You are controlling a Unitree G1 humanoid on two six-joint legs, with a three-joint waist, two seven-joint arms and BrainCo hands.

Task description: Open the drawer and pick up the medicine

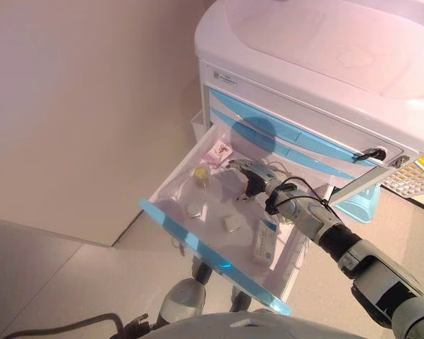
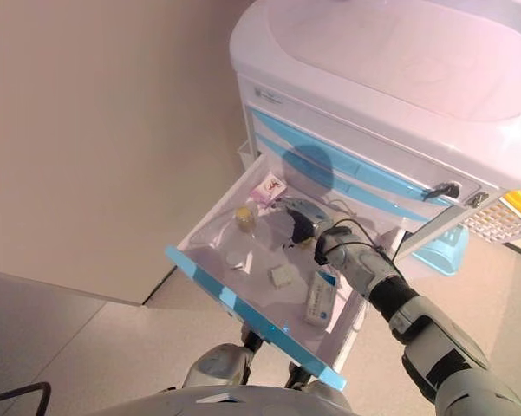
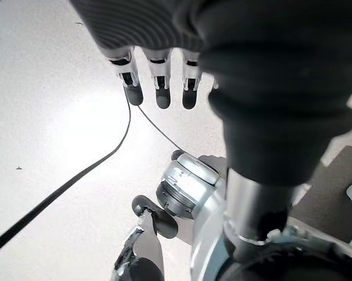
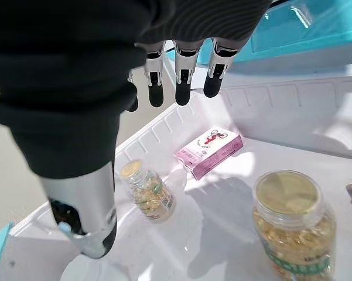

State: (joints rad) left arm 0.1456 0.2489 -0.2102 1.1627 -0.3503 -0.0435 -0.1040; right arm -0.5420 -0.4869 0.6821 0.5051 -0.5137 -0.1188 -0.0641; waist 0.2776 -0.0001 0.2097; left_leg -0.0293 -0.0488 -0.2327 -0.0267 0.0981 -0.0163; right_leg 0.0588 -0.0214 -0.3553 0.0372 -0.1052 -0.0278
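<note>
The cart's lower drawer (image 1: 197, 247), white inside with a blue front, stands pulled out. Inside lie a pink medicine box (image 4: 209, 151), a small bottle of yellow capsules (image 4: 147, 192) and a larger jar of yellow capsules (image 4: 290, 219). My right hand (image 1: 250, 176) hovers inside the drawer with straight fingers (image 4: 184, 76), open and holding nothing, above the jar and short of the pink box (image 1: 218, 152). The small bottle (image 1: 200, 175) lies to the hand's left. My left hand (image 3: 162, 88) hangs over the floor, open and empty.
Nearer the drawer's front lie a white round piece (image 1: 195, 210), a white square packet (image 1: 233, 223) and a white-and-blue box (image 1: 264, 242). Shut blue drawers (image 1: 282, 131) sit above. A blue basket (image 1: 356, 205) hangs on the cart's right side. A beige wall (image 1: 70, 106) stands to the left.
</note>
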